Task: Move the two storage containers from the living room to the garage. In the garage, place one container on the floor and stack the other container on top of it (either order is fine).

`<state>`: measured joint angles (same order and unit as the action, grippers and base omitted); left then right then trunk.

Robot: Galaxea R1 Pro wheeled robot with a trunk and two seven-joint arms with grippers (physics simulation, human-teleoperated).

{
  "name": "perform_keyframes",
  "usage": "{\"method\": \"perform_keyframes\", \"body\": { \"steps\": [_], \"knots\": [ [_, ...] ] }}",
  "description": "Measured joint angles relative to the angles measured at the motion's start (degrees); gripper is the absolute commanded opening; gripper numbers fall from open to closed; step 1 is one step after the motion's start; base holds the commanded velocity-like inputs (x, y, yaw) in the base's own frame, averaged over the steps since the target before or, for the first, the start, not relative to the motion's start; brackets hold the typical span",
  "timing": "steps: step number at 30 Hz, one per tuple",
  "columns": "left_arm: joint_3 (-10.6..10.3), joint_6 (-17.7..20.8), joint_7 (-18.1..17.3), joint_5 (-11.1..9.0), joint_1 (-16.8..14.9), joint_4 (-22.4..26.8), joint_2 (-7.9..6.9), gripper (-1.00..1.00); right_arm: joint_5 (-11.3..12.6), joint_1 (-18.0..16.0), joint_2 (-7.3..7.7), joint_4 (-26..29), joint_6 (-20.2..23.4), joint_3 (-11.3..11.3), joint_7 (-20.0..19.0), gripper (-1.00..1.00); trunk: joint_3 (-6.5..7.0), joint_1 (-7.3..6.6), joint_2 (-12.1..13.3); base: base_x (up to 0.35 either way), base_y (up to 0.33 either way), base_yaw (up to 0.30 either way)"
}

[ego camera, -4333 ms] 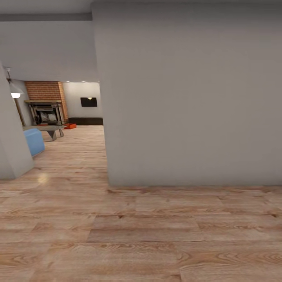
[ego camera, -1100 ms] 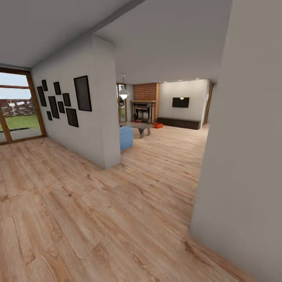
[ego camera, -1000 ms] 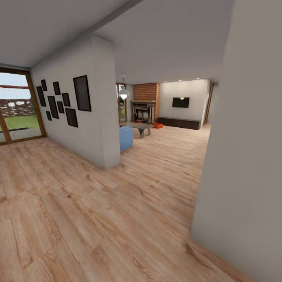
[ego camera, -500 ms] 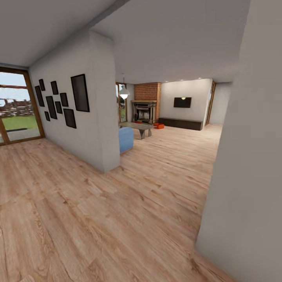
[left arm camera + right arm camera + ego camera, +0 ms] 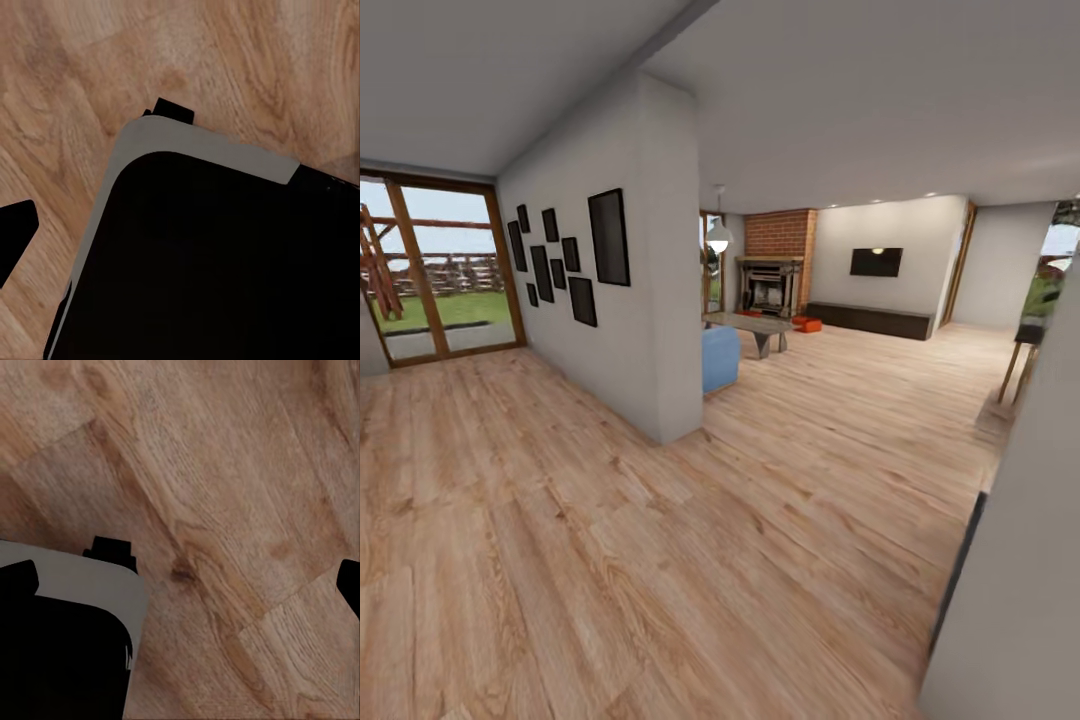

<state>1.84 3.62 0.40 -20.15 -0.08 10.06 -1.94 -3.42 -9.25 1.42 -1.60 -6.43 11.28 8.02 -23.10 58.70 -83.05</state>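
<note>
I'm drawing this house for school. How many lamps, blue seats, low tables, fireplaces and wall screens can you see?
Hanging lamp: 1
Blue seat: 1
Low table: 1
Fireplace: 1
Wall screen: 1
Total: 5

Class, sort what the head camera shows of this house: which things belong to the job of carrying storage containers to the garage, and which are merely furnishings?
Belongs to the job:
- red-orange storage container on the living room floor, near the fireplace

Just furnishings:
- low grey table
- blue seat
- black picture frames
- pendant lamp
- wall screen
- long dark chest
- glass doors
</note>
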Motion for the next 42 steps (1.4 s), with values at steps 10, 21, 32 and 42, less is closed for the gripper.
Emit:
{"method": "perform_keyframes", "body": {
  "steps": [10,21,32,42],
  "knots": [
    [0.0,0.13,0.0,-0.08,0.0,0.0,-0.21,1.0,-0.01,0.0,0.0,0.0,0.0,0.09,0.0,1.0,0.0,0.0,0.0,0.324,0.0,0.269],
    [0.0,0.04,0.0,-0.08,-0.01,-0.01,-0.26,1.0,0.1,0.0,0.04,0.02,-0.18,-0.1,-0.26,1.0,0.0,0.0,0.0,0.324,0.0,0.065],
    [0.0,0.04,0.0,-0.08,-0.01,-0.01,-0.26,1.0,-0.08,0.0,0.09,0.02,-0.1,0.01,-0.13,1.0,0.0,0.0,0.0,0.324,0.0,0.0],
    [0.0,0.05,0.0,-0.08,-0.01,-0.01,-0.26,1.0,-0.08,0.0,0.04,0.02,-0.18,0.0,-0.07,1.0,0.0,0.0,0.0,0.324,0.0,0.0]
  ]
}}
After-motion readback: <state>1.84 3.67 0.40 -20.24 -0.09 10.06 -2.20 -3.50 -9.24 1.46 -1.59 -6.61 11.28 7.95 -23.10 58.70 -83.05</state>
